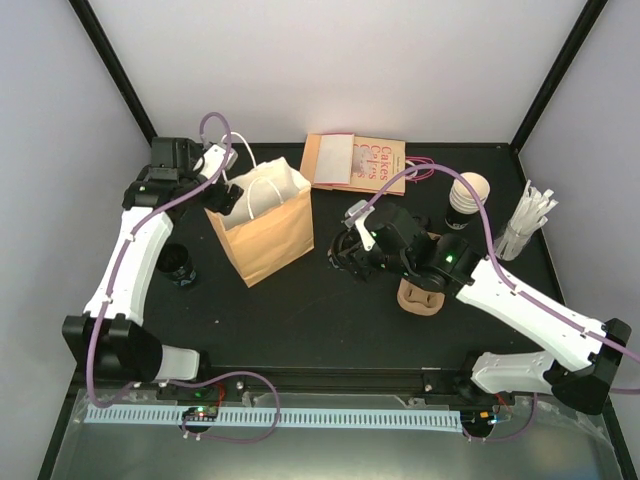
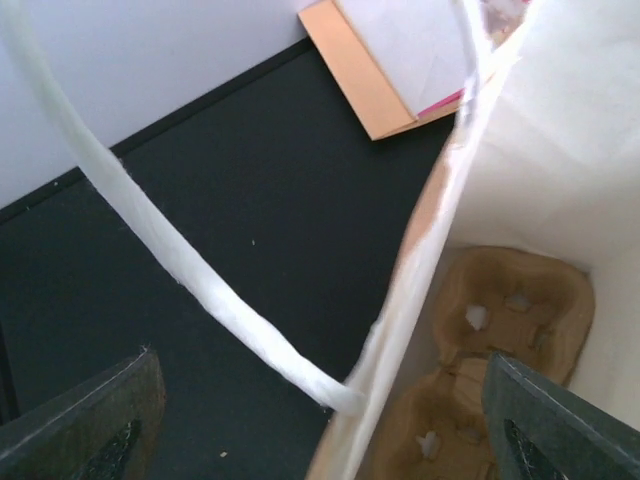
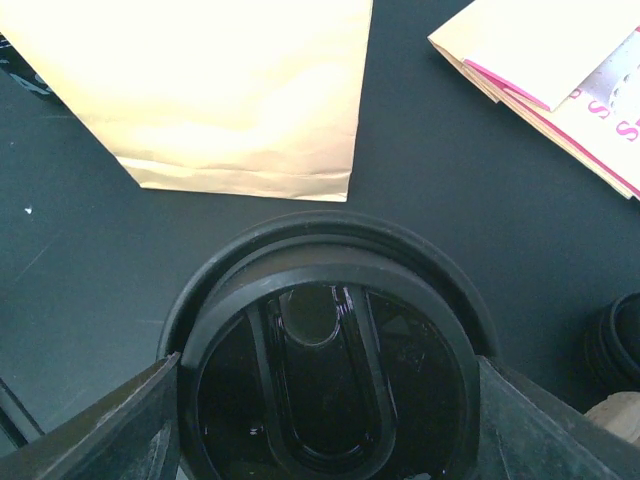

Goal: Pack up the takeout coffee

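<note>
The right gripper (image 1: 350,252) has the cup (image 3: 330,390) between its fingers, which flank the lidded top and touch its sides, so it holds the coffee at a fairly wide spread. I cannot tell whether the cup's base is off the table (image 1: 330,320). The bag (image 3: 220,90) stands ahead of that gripper and a little to its left, showing only its side face; its mouth is above the wrist's view. The left gripper (image 2: 320,400) stands wide, straddling the bag's wall at the rim with one finger outside and one inside, neither pressing the paper. Below it, on the bag's floor, lies a carrier (image 2: 500,330), and the white handle (image 2: 200,290) loops across on the outside finger's side. To do this step well, I judge the cup should rise upright above the rim before moving forward, since a low approach would likely push the light bag over. It should then descend straight into a carrier well, clear of the handle. The left gripper would help most by pinching the wall to steady the mouth. Any tilt risks a spill.
</note>
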`<state>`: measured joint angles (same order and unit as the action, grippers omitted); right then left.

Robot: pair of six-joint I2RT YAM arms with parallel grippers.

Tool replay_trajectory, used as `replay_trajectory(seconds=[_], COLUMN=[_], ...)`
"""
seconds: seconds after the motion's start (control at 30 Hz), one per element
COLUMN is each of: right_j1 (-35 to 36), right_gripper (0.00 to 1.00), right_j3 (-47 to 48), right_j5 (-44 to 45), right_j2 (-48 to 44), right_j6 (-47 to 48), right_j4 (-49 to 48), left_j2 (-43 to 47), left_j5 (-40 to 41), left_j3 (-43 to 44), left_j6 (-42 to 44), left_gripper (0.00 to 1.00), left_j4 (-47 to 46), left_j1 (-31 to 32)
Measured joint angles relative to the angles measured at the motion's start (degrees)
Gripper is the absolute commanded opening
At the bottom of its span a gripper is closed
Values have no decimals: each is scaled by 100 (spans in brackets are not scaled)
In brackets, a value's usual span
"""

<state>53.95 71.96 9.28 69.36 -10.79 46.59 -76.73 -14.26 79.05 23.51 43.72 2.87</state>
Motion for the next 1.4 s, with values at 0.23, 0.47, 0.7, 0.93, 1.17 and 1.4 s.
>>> replay_trajectory(seconds=[0.23, 0.47, 0.7, 0.93, 1.17, 1.4], right_j1=[0, 0, 0, 0, 0, 0], right_gripper=[60, 60, 60, 59, 58, 57], right_j3=[11, 52, 90, 234, 568, 979], right_j5=[-24, -63, -63, -94, -155, -197], right_j2=[-98, -103, -160, -188, -328, -691], right_j6=[0, 2, 2, 7, 61, 149], right_j4=[26, 96, 170, 234, 284, 354], left_j2=[-413, -1049, -1095, -216, 1036, 1600], left_j5=[-260, -802, -1189, -1729, -1950, -1755], left_j3=[74, 496, 581, 133, -632, -997], left_j6=[9, -15, 90, 203, 190, 129], left_gripper=[90, 60, 10, 2, 2, 2], left_j4=[87, 302, 393, 225, -101, -87], left_j1=[-105, -138, -136, -37, 439, 1342])
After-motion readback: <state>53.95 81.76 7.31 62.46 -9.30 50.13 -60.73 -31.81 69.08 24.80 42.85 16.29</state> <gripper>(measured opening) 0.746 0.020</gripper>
